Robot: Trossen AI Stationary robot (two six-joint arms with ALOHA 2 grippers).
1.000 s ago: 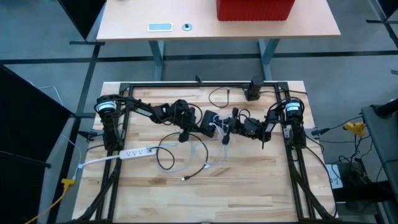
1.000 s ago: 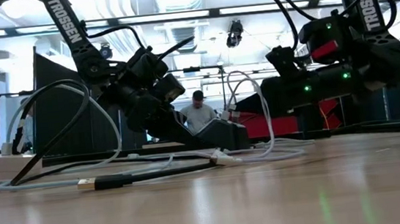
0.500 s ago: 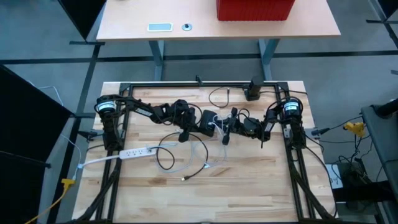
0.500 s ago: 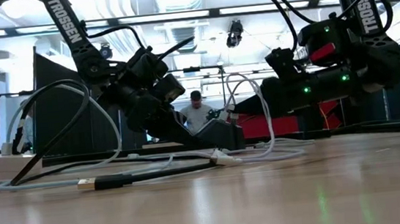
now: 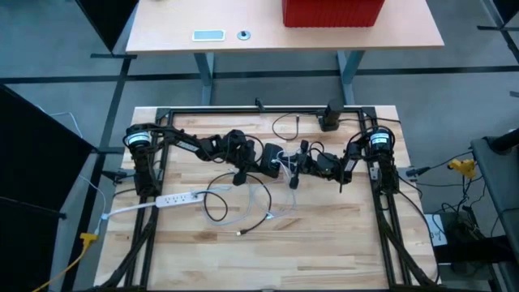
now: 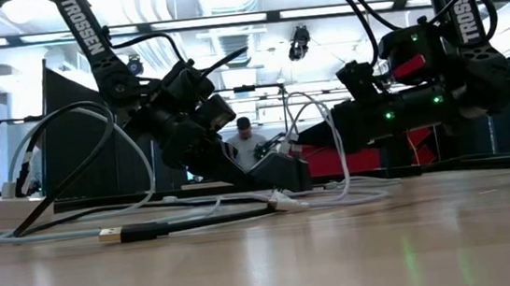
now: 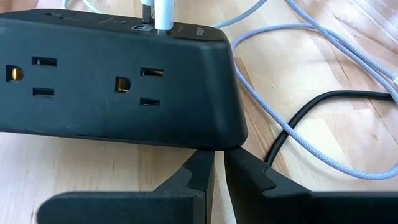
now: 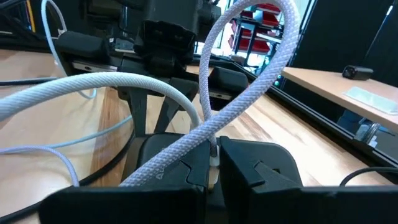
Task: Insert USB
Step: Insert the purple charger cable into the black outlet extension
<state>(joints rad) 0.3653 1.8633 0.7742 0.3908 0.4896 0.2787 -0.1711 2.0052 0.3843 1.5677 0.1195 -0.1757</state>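
White USB plug [image 8: 213, 163] pinched in right gripper [image 8: 214, 167] over black power block [image 7: 112, 81].

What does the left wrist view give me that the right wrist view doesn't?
Left wrist only: the power strip's outlet face and a white plug already seated in its top edge, with the left gripper shut against the strip. Right wrist only: the right gripper shut on the white cable's plug, and the left arm beyond. Both show white cable and the wooden table.

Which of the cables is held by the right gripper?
The white braided cable. The right gripper pinches its plug, while the black cable lies loose on the table.
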